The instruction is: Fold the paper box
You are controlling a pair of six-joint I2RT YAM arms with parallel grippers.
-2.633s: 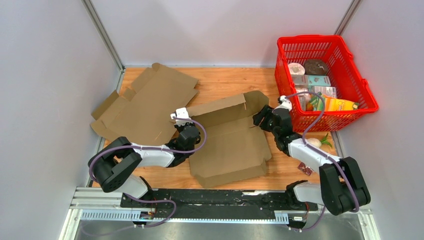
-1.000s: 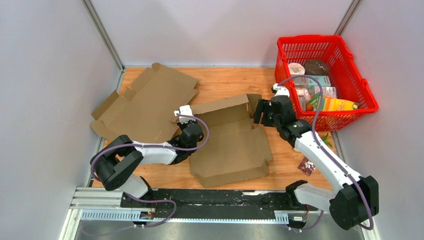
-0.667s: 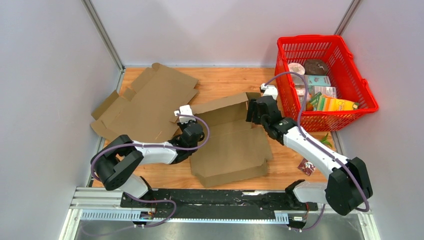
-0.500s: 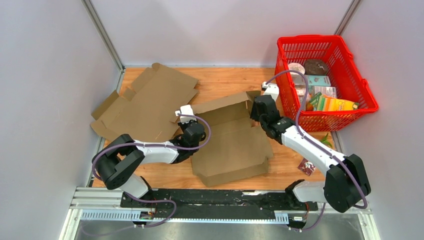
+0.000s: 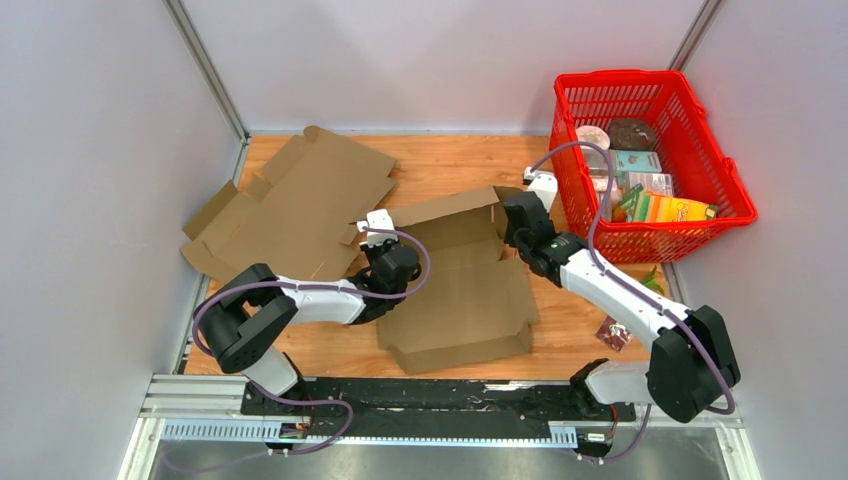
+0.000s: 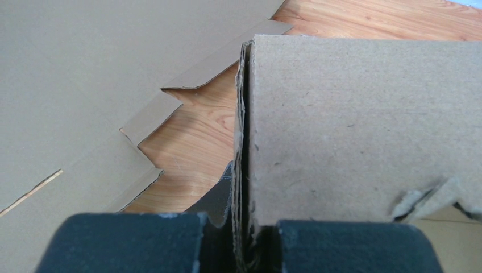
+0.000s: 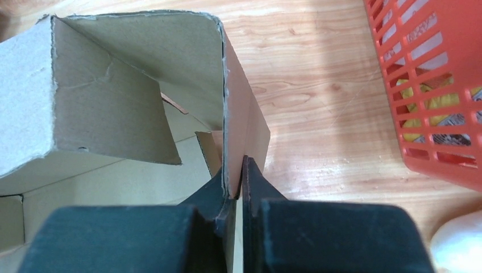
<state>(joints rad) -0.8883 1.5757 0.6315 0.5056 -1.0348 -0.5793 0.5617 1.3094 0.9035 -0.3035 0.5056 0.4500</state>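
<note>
The brown paper box lies half folded in the middle of the table, its back wall and two back corners raised. My left gripper is shut on the box's left wall, whose doubled edge runs up between the dark fingers. At the far right corner my right gripper is shut on the box's upright right wall, pinched thin between its fingertips. The folded corner flap stands just left of that wall.
A second flat cardboard blank lies at the back left, with bare wood between it and the box's left side. A red basket full of groceries stands at the back right, close to my right arm. Small items lie on the wood by the basket's front corner.
My right gripper rose a little at the box's far right corner and shut on its wall. The left arm, still gripping, nudged slightly right.
</note>
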